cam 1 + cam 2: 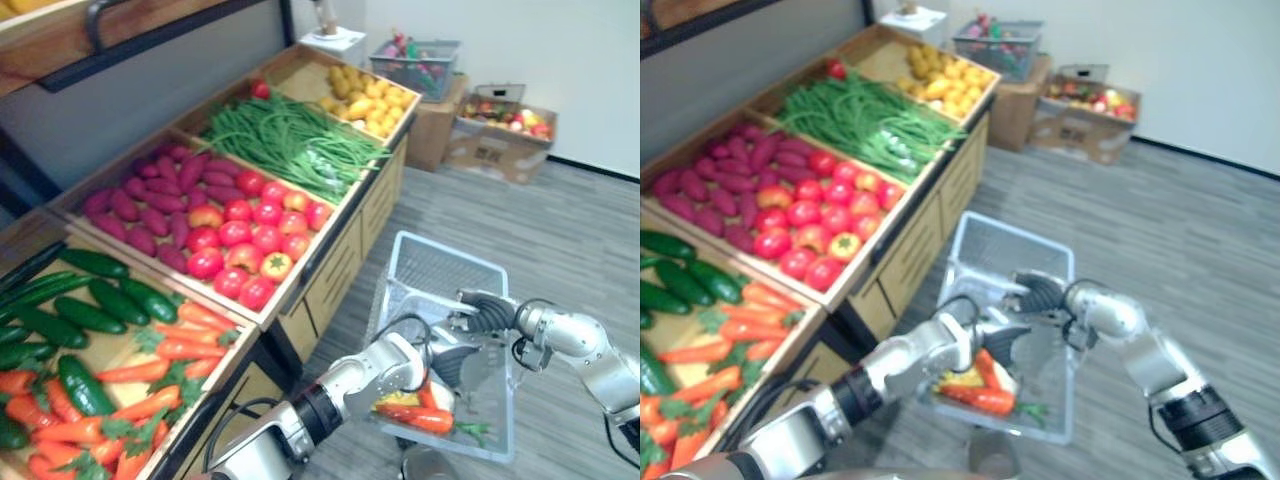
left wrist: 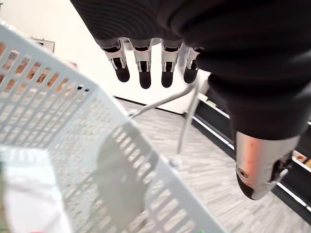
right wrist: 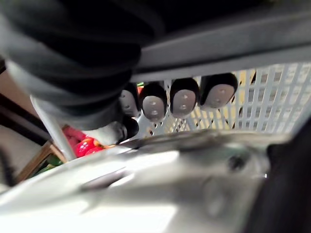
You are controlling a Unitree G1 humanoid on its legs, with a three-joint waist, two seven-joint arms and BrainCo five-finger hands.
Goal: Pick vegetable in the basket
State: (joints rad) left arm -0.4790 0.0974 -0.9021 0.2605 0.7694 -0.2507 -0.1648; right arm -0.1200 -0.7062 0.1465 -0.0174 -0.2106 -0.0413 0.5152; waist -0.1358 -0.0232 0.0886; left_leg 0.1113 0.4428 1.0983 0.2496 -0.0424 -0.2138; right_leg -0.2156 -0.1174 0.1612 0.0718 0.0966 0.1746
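A white mesh basket (image 1: 440,246) hangs beside the wooden produce stand. Its grey handle (image 3: 214,51) is gripped by my right hand (image 1: 487,312), whose fingers (image 3: 184,99) curl round the bar. Several orange carrots (image 1: 417,417) with green tops lie in the basket's bottom, with something yellow (image 1: 956,380) beside them. My left hand (image 1: 455,366) is held over the basket, above the carrots. Its fingers (image 2: 145,73) are straight, the thumb (image 2: 257,165) stands apart, and nothing is held; the basket's wall (image 2: 73,126) shows past them.
The stand's bins on my left hold carrots (image 1: 170,350), cucumbers (image 1: 90,300), tomatoes (image 1: 250,240), purple sweet potatoes (image 1: 150,200), green beans (image 1: 290,140) and yellow produce (image 1: 370,100). Cardboard boxes (image 1: 500,150) and another basket (image 1: 415,65) stand at the back wall. Grey floor lies to the right.
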